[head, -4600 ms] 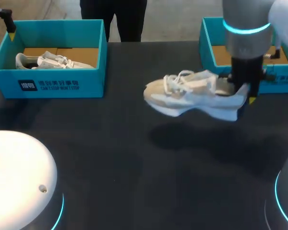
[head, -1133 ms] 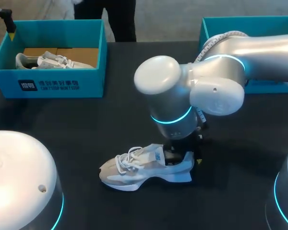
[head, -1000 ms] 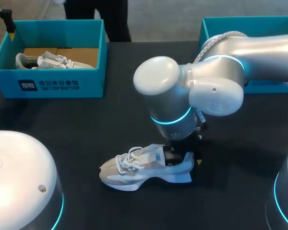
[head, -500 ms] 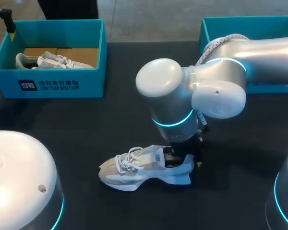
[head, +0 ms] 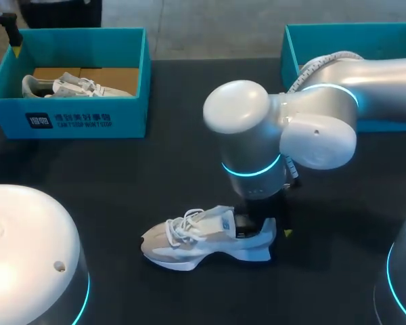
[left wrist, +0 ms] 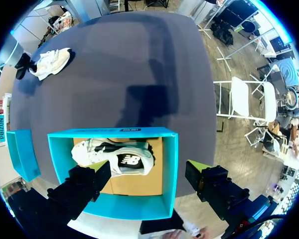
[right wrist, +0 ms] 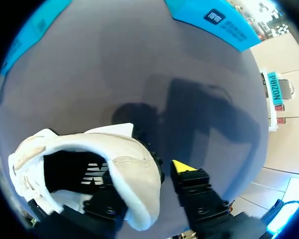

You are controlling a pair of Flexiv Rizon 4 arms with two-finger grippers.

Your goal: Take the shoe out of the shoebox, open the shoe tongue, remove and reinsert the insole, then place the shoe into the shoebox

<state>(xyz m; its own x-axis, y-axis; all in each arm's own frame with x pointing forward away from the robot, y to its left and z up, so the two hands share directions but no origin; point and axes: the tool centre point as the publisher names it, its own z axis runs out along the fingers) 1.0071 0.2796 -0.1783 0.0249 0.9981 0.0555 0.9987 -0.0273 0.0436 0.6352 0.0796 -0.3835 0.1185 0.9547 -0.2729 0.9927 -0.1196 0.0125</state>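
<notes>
The white and beige shoe (head: pixel 203 238) stands upright on the dark table, toe toward the left. My right gripper (head: pixel 267 230) is at its heel. In the right wrist view the heel collar (right wrist: pixel 134 164) sits between the fingers of the right gripper (right wrist: pixel 144 177): one is inside the shoe and the yellow-tipped finger (right wrist: pixel 184 172) stands just clear of the heel outside, open. My left gripper (left wrist: pixel 149 181) hangs open high above the left shoebox (left wrist: pixel 172 164), which holds a second shoe (left wrist: pixel 114 157). In the head view it shows at the far left corner (head: pixel 13 34).
The teal left shoebox (head: pixel 68 118) stands at the back left. An open teal shoebox (head: pixel 291 47) stands at the back right, partly behind my right arm (head: pixel 277 135). The arms' white bases (head: pixel 27 257) fill the near corners.
The shoe, earlier carried in the air near the right box, now rests on the table. Over the last second the right fingers spread off the heel and the arm shifted slightly right.
</notes>
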